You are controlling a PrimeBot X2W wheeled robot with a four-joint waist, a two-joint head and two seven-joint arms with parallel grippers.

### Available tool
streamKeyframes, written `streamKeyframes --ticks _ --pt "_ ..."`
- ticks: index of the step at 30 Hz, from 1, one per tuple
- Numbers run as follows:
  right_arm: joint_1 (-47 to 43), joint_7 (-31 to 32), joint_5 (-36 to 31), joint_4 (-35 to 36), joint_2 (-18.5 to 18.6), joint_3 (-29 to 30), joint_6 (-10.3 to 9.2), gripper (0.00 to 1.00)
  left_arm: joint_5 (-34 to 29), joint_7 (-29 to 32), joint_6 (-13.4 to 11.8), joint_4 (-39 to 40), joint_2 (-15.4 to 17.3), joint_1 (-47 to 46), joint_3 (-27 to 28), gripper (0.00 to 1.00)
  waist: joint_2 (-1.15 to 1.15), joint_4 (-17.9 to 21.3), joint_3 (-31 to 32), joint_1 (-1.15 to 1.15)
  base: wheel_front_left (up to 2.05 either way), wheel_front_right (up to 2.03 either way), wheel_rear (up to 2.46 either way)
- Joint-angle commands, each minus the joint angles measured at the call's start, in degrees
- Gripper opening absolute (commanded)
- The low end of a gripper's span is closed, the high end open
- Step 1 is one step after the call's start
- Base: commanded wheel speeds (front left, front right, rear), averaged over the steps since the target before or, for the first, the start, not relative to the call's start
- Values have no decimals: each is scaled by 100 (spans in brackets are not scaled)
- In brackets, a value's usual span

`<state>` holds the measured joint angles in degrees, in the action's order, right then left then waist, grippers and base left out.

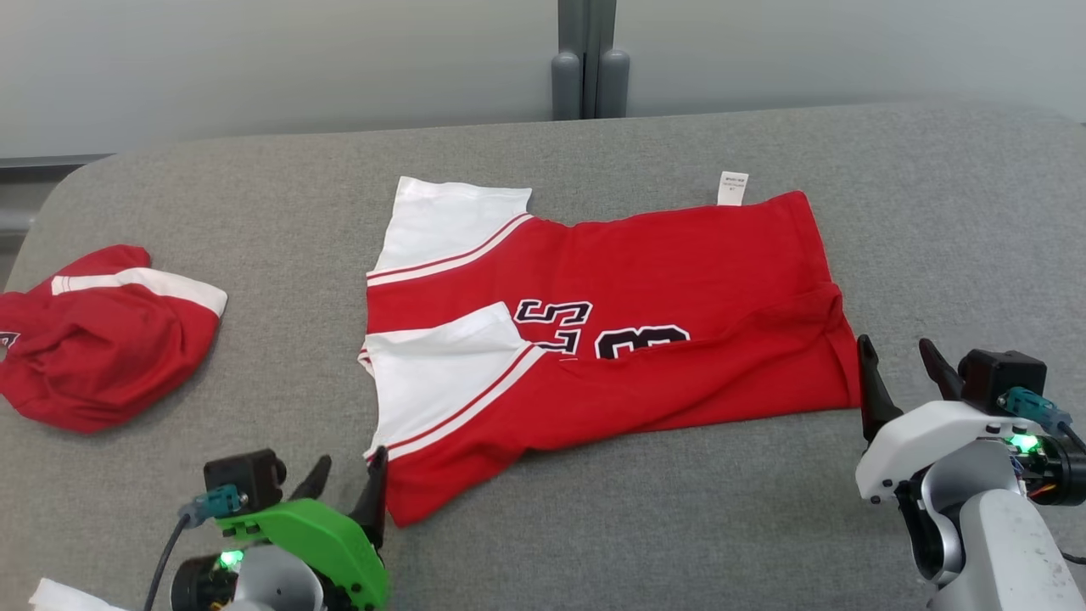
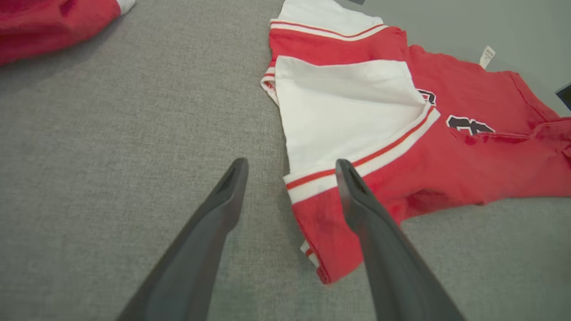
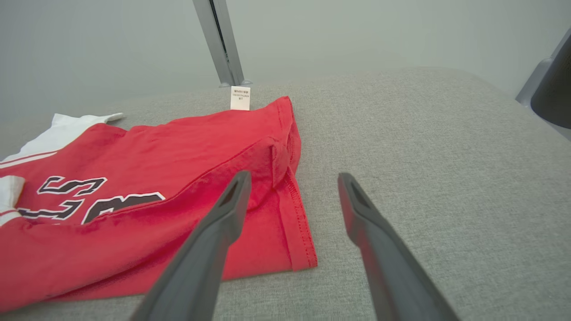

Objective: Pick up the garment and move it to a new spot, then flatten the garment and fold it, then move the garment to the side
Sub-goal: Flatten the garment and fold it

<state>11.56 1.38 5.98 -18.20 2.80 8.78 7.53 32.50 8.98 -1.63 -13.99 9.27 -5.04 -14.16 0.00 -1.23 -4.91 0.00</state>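
The garment (image 1: 645,339) is a red jersey with white sleeves and black numerals, lying folded lengthwise across the middle of the grey table (image 1: 543,535). A white care label sticks out at its far edge. My left gripper (image 1: 348,479) stands open at the jersey's near left corner, with nothing between its fingers; the left wrist view shows that red corner (image 2: 328,227) lying on the table between the two fingers. My right gripper (image 1: 899,361) is open just off the jersey's right hem (image 3: 292,223), and it holds nothing.
A second red and white garment (image 1: 102,339) lies crumpled at the table's left edge. A grey post (image 1: 590,59) rises behind the table's far edge. Bare grey cloth stretches to the right of the jersey (image 3: 446,169).
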Motion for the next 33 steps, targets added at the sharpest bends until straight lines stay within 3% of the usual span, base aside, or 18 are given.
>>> streamKeyframes --ticks 1,7,16,18,19,22,31,32,33 --pt "-103 41 27 78 17 17 -8 100 65 123 -31 117 7 134 -9 100 0 -8 -6 0 0 0 0" --pt "-239 214 145 354 16 -9 -8 100 412 603 -260 451 -164 457 6 100 0 32 -143 0 0 0 0" --pt "33 357 132 296 17 -131 -8 100 560 698 -360 36 -251 212 46 100 0 270 -393 0 0 0 0" --pt "103 459 243 116 16 -140 -8 100 663 701 -337 -36 -291 187 88 73 0 282 -415 0 0 0 0" --pt "142 510 272 13 16 -147 -8 100 708 703 -328 -60 -315 180 97 44 0 281 -422 0 0 0 0" --pt "328 553 296 -370 16 -118 -8 100 805 663 -302 -107 -363 133 102 0 0 261 -452 0 0 0 0" --pt "913 444 715 -1735 19 -105 -8 100 705 369 -201 -77 -353 -59 55 0 0 56 -524 0 0 0 0" --pt "974 417 770 -1865 17 -104 -8 93 694 342 -187 -58 -338 -75 55 0 0 41 -524 0 0 0 0" --pt "1043 400 859 -2030 16 -83 -8 54 691 321 -188 -36 -324 -96 57 0 0 24 -522 0 0 0 0"
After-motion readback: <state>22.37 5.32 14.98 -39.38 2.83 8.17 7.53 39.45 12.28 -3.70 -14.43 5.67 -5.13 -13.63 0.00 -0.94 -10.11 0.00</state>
